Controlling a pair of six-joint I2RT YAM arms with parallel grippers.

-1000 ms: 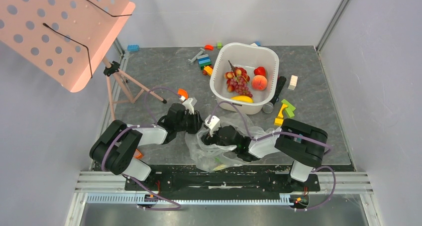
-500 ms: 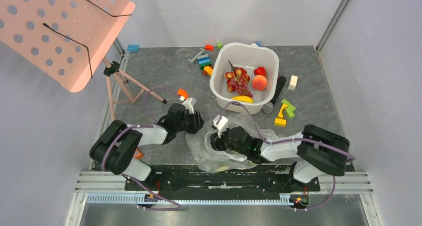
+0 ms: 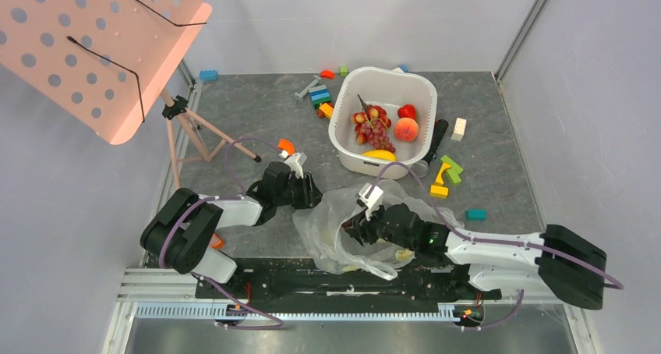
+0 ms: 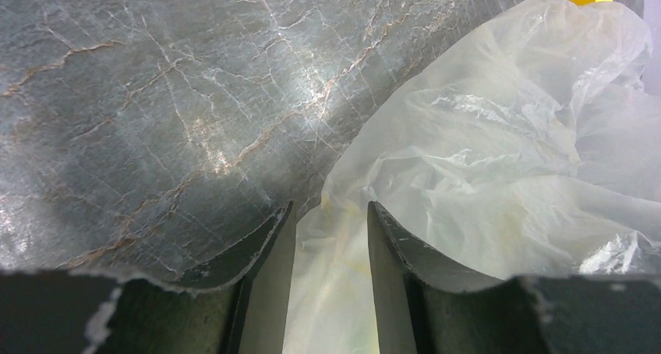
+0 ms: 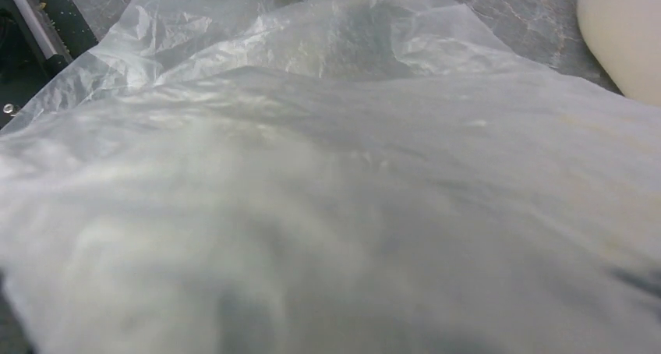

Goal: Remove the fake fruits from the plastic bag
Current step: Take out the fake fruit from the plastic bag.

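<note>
The clear plastic bag (image 3: 343, 225) lies crumpled near the front edge. My left gripper (image 3: 310, 200) pinches its left edge; in the left wrist view the film (image 4: 483, 151) runs between the fingertips of the left gripper (image 4: 329, 214). My right gripper (image 3: 355, 231) is in under the film, which covers most of the right wrist view (image 5: 327, 175), so its fingers are hidden. A pale yellow piece (image 3: 403, 254) shows through the bag. The grape bunch (image 3: 374, 126), red apple (image 3: 406, 111), peach (image 3: 406, 129) and a yellow fruit (image 3: 379, 155) lie in the white basin (image 3: 427, 97).
Toy blocks lie right of the basin (image 3: 446, 171), a teal one (image 3: 475, 214) further right, and more behind the basin (image 3: 319, 95). An orange curved piece (image 3: 286, 145) is by the left wrist. A pink music stand (image 3: 93, 50) on a tripod (image 3: 203, 136) stands back left.
My right arm has swung out to the right and its gripper has shifted right and nearer under the bag. The bag has spread and puffed up. The left gripper has stayed put.
</note>
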